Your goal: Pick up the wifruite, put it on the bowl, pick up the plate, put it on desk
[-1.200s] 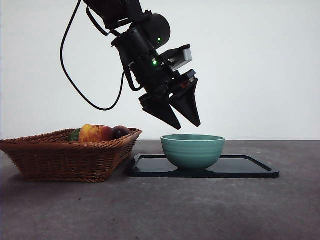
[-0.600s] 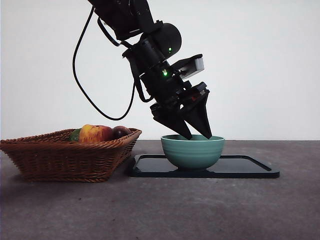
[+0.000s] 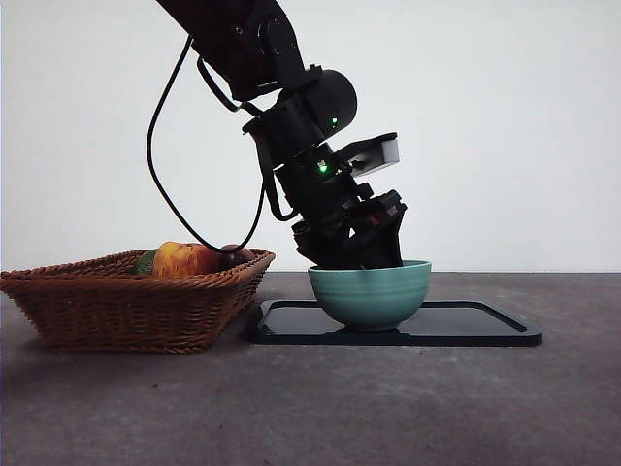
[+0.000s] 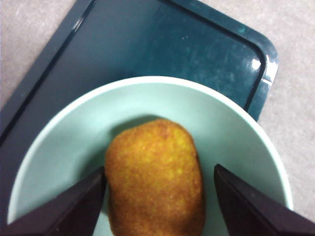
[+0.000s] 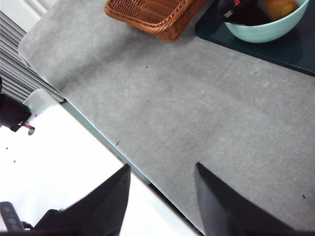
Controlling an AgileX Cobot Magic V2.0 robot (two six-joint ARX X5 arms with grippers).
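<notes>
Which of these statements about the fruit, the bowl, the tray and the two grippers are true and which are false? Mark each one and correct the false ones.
1. The wifruite lies inside the bowl. True.
2. The bowl stands directly on the desk. False: it stands on a dark tray, which lies on the desk.
3. The left gripper is down in the bowl, its jaws spread on either side of the wifruite. True.
4. The right gripper is closed on the wicker basket. False: it hangs open above the bare desk, apart from the basket.
5. The wicker basket holds no fruit. False: an apple and other fruit show above its rim.
</notes>
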